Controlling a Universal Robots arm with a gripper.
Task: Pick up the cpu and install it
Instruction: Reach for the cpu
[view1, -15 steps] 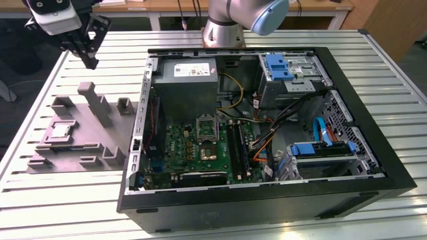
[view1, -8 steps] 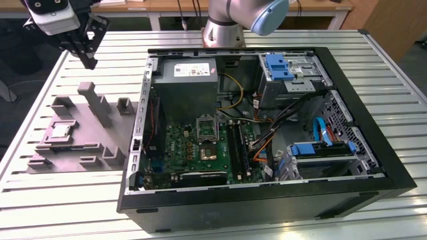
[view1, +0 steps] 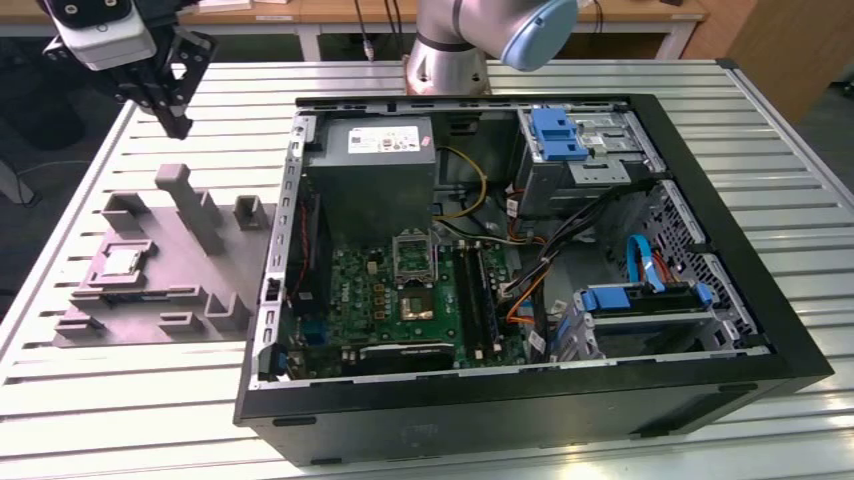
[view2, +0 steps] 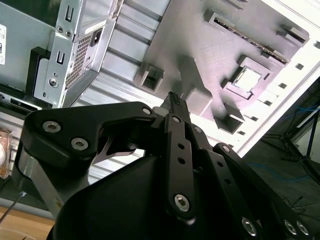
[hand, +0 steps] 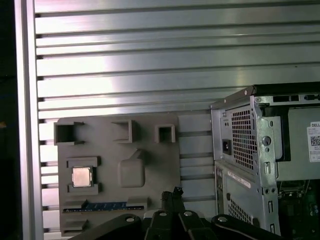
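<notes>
**Gripper (view1: 174, 122) hovering apart from the cpu (view1: 123, 262)**

The gripper, its fingers pressed together on nothing, is hovering over the edge of the grey tray (view1: 147, 325) nearest the arm's base (view1: 447, 65). The cpu is lying in a recess along the edge away from the computer case (view1: 534, 400), below the gripper and off to one side.

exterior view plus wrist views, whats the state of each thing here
computer case: on its side, panel off, insides exposed
grey tray: flat on the table, beside the computer case
cpu: flat in a grey tray recess, not gripped
pincer: shut, holding nothing, raised clear of the grey tray
</notes>
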